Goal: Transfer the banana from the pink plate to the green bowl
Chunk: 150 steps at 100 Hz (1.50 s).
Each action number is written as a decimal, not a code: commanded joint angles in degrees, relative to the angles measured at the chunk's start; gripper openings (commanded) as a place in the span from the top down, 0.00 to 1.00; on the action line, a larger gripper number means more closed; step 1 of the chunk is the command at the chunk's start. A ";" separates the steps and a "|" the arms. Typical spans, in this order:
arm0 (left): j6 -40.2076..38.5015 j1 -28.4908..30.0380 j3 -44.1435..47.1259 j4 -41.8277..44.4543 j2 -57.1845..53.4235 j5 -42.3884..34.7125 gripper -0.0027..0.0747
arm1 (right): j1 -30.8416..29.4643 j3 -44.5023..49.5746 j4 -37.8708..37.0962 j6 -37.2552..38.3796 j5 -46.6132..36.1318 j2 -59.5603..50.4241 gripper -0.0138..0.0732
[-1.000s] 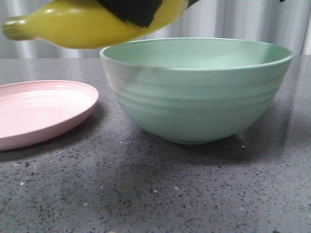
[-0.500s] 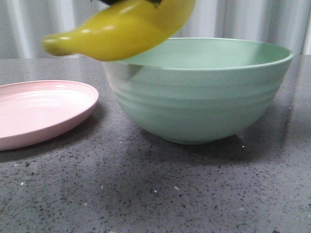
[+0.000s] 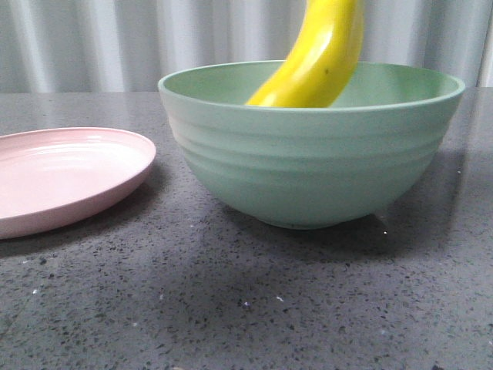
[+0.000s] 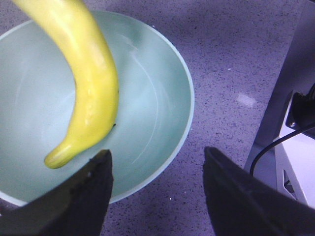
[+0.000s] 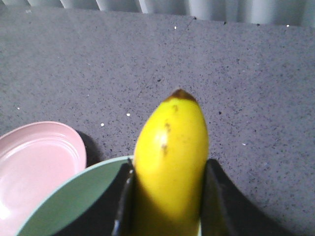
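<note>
The yellow banana (image 3: 320,54) hangs steeply over the green bowl (image 3: 308,169), with its lower end inside below the rim. My right gripper (image 5: 170,196) is shut on the banana (image 5: 170,147), whose dark tip points away from the camera. The bowl's rim (image 5: 74,206) lies under the fingers. My left gripper (image 4: 156,152) is open and empty above the bowl's edge (image 4: 147,98), and the banana (image 4: 93,88) curves down just beside one finger. The pink plate (image 3: 69,177) lies empty left of the bowl and also shows in the right wrist view (image 5: 37,162). Neither gripper shows in the front view.
The grey speckled tabletop (image 3: 246,301) carries the plate and bowl. A corrugated pale wall (image 3: 115,38) stands behind. A white fixture with a black cable (image 4: 295,147) sits at the table's side in the left wrist view.
The banana has moved right from lying level above the bowl's left rim. It now hangs steeply with its lower end inside the bowl.
</note>
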 commanded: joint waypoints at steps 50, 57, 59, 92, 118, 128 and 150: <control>0.09 -0.41 -1.99 -1.32 -1.18 -2.93 0.48 | -0.33 -1.47 -0.69 -0.76 -2.81 3.05 0.40; 0.09 -0.41 -1.99 -1.32 -1.18 -2.93 0.48 | -0.33 -1.57 -1.65 -0.76 -2.81 3.05 0.40; 0.09 -0.41 -1.99 -1.32 -1.18 -2.93 0.48 | -0.33 -1.57 -2.36 -0.76 -2.81 3.05 0.40; 0.09 -0.41 -1.99 -1.32 -1.18 -2.93 0.48 | -0.33 -1.57 -8.62 -0.76 -3.00 -1.38 0.40; 0.09 -0.41 -1.99 -1.32 -1.18 -2.93 0.59 | -0.33 -1.57 -9.86 -0.76 3.45 -7.75 0.59; 0.09 -0.41 -1.99 -1.32 -1.44 -3.41 0.75 | -0.33 -1.57 -9.94 -0.76 5.49 -9.79 0.75; 0.09 -0.41 -1.99 -1.05 -3.80 -3.30 0.99 | -0.33 -1.40 -10.84 -0.76 11.15 -15.27 0.92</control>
